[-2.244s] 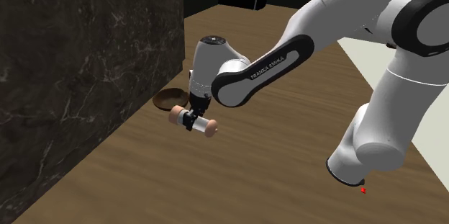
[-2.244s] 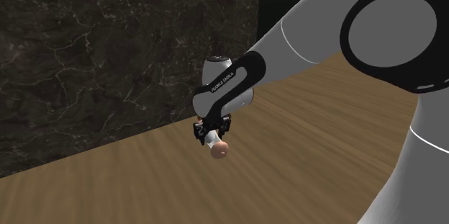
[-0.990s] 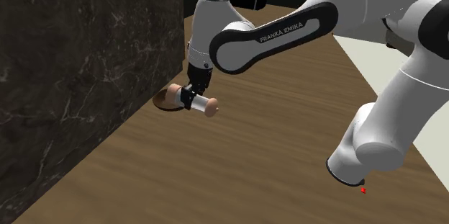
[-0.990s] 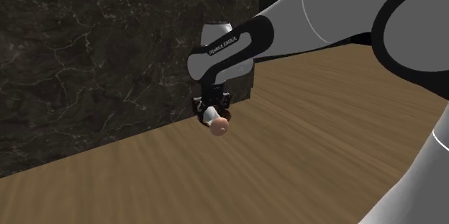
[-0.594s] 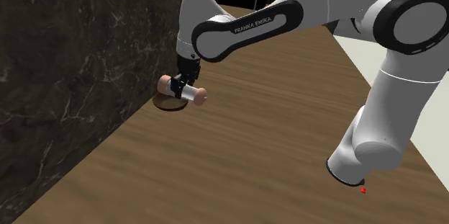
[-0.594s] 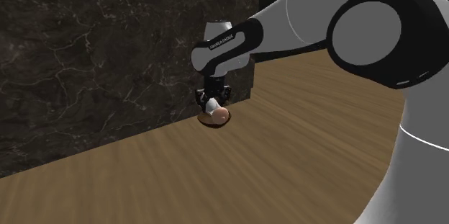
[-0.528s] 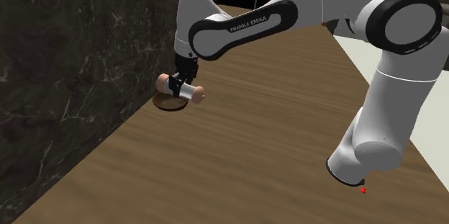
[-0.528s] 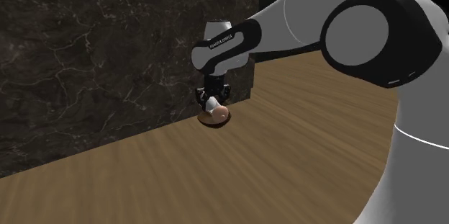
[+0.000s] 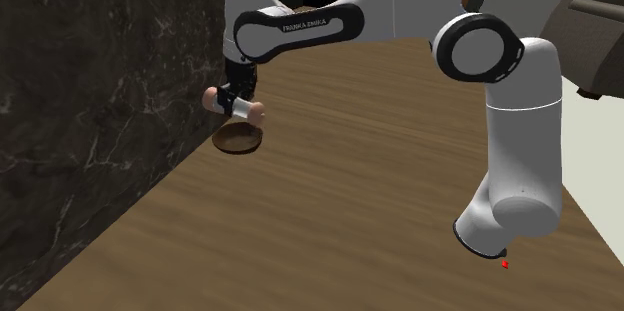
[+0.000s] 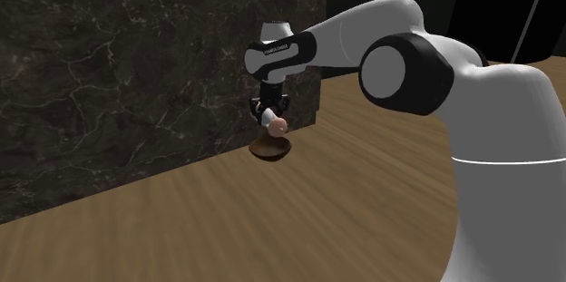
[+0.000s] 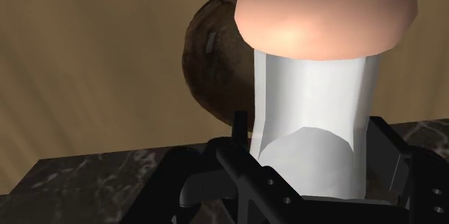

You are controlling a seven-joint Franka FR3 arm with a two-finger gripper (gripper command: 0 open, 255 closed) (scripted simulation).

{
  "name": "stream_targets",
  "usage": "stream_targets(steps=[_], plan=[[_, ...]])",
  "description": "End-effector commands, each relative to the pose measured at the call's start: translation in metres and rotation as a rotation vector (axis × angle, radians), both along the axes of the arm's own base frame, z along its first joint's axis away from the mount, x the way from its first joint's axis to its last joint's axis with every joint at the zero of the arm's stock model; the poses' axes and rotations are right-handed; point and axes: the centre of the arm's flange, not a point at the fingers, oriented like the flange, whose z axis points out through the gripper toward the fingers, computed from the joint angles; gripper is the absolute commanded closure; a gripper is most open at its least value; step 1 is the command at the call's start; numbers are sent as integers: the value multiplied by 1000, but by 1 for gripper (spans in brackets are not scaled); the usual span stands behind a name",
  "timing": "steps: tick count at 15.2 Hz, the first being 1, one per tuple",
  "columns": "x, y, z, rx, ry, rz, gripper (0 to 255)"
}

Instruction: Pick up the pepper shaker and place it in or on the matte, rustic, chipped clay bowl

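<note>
fingers [image 11: 383, 150] clamped the pepper shaker [image 9: 248, 109] crosswise, its long axis level, directly above the brown bowl [image 9: 238, 142], apart from it.

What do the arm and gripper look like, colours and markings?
White Franka arm of rounded tubular links, with dark grey-black bands at the joints. One black band near the wrist carries white FRANKA EMIKA lettering. The two-finger gripper is all black and blocky, with small round holes in its body.
</note>
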Motion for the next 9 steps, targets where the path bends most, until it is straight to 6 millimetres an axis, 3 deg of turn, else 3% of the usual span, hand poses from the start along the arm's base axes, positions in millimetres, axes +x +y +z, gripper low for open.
stream_targets(steps=[1,9], plan=[[10,-4,-6,0,0,1,255],[10,-4,-48,0,0,1,255]])
